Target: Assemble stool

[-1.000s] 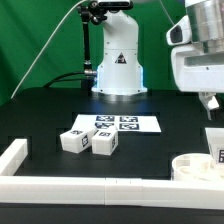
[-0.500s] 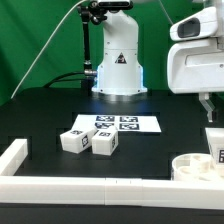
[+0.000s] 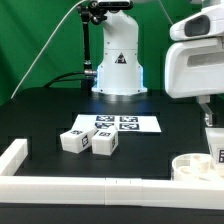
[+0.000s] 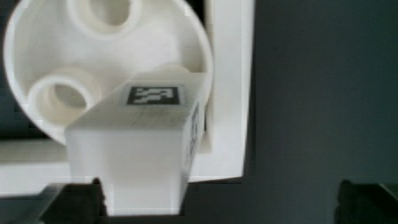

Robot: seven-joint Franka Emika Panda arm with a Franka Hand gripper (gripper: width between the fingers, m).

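Note:
The round white stool seat (image 3: 192, 166) lies at the exterior view's lower right, against the border rail. One white leg (image 3: 215, 146) stands upright on it, cut off by the picture's edge. Two more tagged legs (image 3: 72, 141) (image 3: 104, 144) lie side by side mid-table. My gripper (image 3: 208, 120) hangs just above the standing leg. In the wrist view the seat (image 4: 89, 60) shows two round holes, and the tagged leg (image 4: 146, 140) reaches toward my open gripper (image 4: 217, 205), close to one dark fingertip (image 4: 71, 200). The jaws hold nothing.
The marker board (image 3: 118, 123) lies flat behind the two loose legs. The long white border rail (image 3: 60, 184) runs along the front and turns up at the exterior view's left (image 3: 14, 154); it also shows in the wrist view (image 4: 226, 90). The arm's base (image 3: 118, 60) stands at the back.
My hand has moved down and a little toward the exterior view's left, closing on the leg that stands on the seat. The loose legs have not moved.

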